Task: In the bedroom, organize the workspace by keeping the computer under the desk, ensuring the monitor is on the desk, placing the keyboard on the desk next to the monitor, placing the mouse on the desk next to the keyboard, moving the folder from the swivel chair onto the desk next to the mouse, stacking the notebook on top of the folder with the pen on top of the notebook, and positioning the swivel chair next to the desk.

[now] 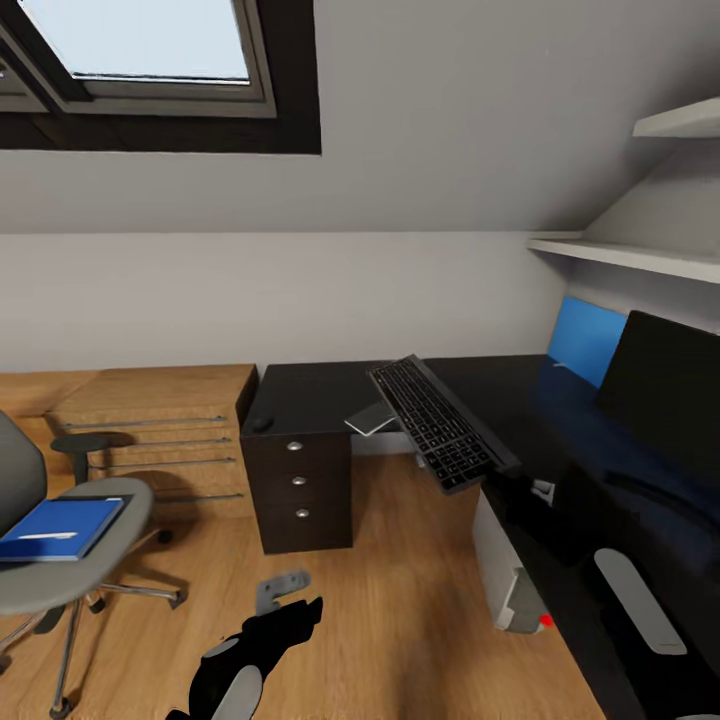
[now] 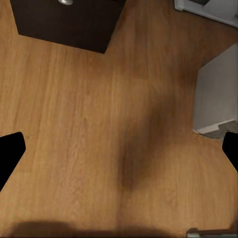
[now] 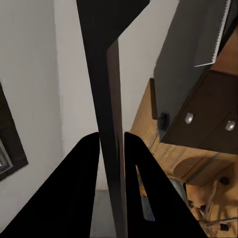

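Head camera high, facing desk corner; left wrist straight down over floor; right wrist close along keyboard.

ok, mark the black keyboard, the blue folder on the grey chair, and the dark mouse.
Black keyboard [image 1: 440, 423], head view: middle of its key face.
Blue folder [image 1: 62, 526], head view: centre of its cover.
Dark mouse [image 1: 262, 423], head view: its top, on the desk's left end.

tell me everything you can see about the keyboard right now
The keyboard is a slim dark slab with rows of small grey keys, its flat underside looking grey. It is lifted off the desk, tilted with its key face towards the head camera, hanging over the gap beside the drawer unit. In the right wrist view the right gripper has its two fingers closed on the keyboard's thin edge. Nothing else touches it.
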Available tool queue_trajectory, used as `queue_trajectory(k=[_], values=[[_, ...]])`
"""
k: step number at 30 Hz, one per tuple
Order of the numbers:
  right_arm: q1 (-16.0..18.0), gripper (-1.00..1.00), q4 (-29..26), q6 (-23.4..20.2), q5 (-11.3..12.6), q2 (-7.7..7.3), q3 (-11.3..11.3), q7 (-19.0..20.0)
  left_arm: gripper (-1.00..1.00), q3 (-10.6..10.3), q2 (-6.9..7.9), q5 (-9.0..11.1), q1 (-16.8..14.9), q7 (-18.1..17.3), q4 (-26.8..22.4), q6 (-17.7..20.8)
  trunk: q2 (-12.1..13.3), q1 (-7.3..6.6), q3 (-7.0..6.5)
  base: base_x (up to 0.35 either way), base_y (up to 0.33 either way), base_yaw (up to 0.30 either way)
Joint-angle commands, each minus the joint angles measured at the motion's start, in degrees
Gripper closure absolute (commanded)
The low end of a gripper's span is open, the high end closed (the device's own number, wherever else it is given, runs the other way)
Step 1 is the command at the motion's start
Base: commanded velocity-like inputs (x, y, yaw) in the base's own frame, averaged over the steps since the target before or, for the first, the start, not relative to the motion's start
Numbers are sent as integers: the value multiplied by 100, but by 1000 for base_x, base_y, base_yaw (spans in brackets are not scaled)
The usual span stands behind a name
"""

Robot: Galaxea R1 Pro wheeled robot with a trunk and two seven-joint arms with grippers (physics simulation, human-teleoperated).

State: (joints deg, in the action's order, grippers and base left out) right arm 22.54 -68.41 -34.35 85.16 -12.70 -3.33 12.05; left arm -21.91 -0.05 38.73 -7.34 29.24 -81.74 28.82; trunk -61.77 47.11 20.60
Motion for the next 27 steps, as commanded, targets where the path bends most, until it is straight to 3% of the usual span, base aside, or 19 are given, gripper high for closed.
queue_trajectory(k=[1,4,5,6,13,14,18,27], values=[[4,100,17,-65,99,-1,-25,11,-100,-6,1,56,-5,56,-9,9,-5,-2,7,-220,-287,0],[4,100,206,-216,308,-2,-166,-21,-100,-6,4,56,-5,56,-9,9,-5,-2,7,-220,-287,0],[4,100,418,-367,415,2,-395,-37,-100,-6,4,56,-5,56,-9,-1,-5,-2,7,-223,-279,0],[4,100,459,-420,434,3,-462,-40,-100,-6,4,56,-5,56,-9,-5,-5,-2,7,-228,-267,0],[4,100,552,-554,465,4,-594,-255,-100,-6,10,56,-5,56,-9,-18,-5,-2,7,-181,-201,0],[4,100,568,-555,466,4,-642,-436,-100,-6,13,56,-5,56,-9,-20,-5,-2,7,-32,-37,0],[4,100,584,-559,467,11,-883,-568,-100,-6,16,56,-5,56,-9,-25,-5,-2,7,-13,-15,0],[4,100,833,-532,465,13,-958,-687,-100,-5,22,56,-5,56,-9,-20,-5,-2,7,-1,-1,0]])
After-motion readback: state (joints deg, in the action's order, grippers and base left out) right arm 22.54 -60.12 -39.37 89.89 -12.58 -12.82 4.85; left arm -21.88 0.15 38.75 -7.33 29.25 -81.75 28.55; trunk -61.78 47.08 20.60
